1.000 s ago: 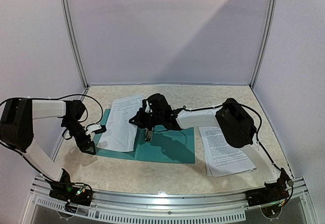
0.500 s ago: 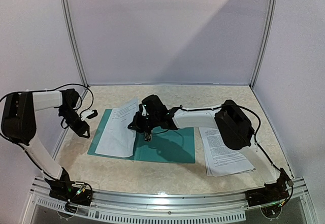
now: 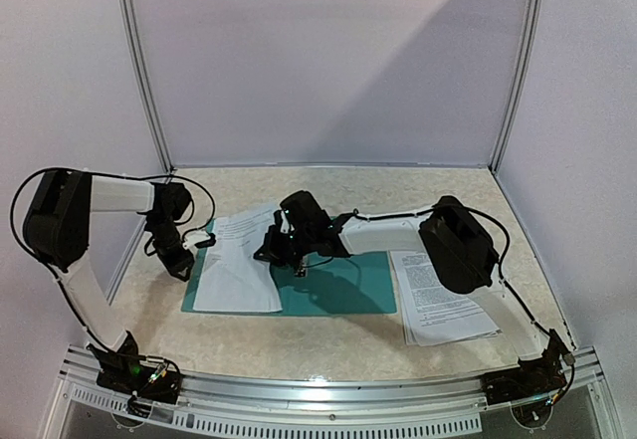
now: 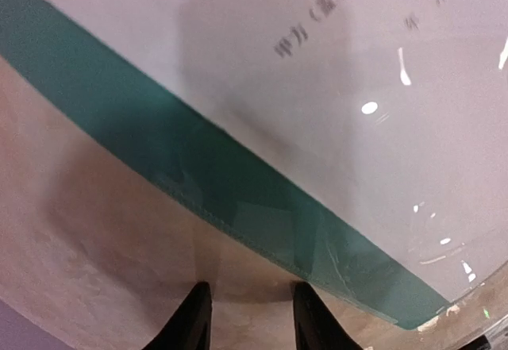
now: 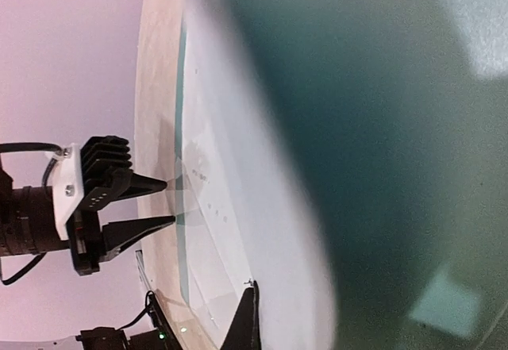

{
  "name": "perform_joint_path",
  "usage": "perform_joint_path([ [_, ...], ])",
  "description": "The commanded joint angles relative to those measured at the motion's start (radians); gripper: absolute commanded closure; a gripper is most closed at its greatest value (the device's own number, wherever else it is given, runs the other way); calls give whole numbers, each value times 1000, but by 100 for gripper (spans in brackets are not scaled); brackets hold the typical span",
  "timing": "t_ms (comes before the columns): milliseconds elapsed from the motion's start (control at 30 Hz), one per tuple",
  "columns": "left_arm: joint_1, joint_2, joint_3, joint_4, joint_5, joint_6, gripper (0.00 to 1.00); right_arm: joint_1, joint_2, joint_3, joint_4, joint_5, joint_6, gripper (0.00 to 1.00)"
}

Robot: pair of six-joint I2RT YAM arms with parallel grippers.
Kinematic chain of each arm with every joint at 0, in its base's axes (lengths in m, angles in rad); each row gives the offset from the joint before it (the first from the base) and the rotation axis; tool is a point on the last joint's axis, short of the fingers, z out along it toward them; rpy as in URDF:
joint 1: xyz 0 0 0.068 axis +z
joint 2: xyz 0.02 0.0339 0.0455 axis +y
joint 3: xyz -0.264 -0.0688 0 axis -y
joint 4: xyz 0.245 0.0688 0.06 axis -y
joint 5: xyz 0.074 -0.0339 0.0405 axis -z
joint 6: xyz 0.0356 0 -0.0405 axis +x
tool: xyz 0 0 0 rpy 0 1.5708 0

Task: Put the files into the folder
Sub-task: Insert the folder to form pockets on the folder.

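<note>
the flat teal-green rectangular folder (image 3: 348, 285) lay open on the beige speckled surface (image 3: 398, 190), in front of the two arms and a little left of the middle. one white printed paper sheet (image 3: 234, 270) lay on its left half with its right edge raised, leaving a narrow teal strip bare along the left edge; in the left wrist view the sheet looked glossy, with small bright reflections on it. a loose stack of white printed sheets (image 3: 443, 300) rested on the surface just to the right of the folder, under the right arm's elbow.

the left tool (image 4: 250, 322) hovered low over the bare surface just beside the folder's left edge, its two dark fingers apart with nothing between them. the right tool (image 3: 301, 268) reached across to the middle of the folder, slanting to the left and gripping the sheet's raised right edge; its fingers were together, and whether the tips touched the cover could not be told.
</note>
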Motion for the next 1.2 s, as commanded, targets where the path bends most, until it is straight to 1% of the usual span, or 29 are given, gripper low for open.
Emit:
perform_joint_path([
  [0,-51,122,54,-75,147,-8,64,-14,-25,-77,12,-31,-23,98],
  [67,-53,136,80,-76,162,-23,65,-21,-35,-103,41,-48,-21,97],
  [300,-68,134,87,-82,181,-26,65,-30,-51,-118,29,-43,-40,97],
  [467,-63,112,49,-69,171,-31,66,-37,-107,-160,39,63,-40,97],
  [533,-63,106,43,-64,167,-35,66,-47,-117,-160,51,94,-46,100],
  [600,-62,107,45,-62,165,-40,66,-55,-111,-152,71,117,-38,100],
  [700,-62,107,49,-58,168,-42,66,-58,-78,-111,78,90,-22,100],
  [867,-62,109,52,-60,181,-44,66,-36,-33,-107,106,34,12,100],
  [1067,-60,111,56,-55,184,-40,66,-20,-25,-106,118,-53,-21,100],
  [1167,-60,116,64,-57,186,-42,66,-19,-31,-115,121,-71,-28,100],
])
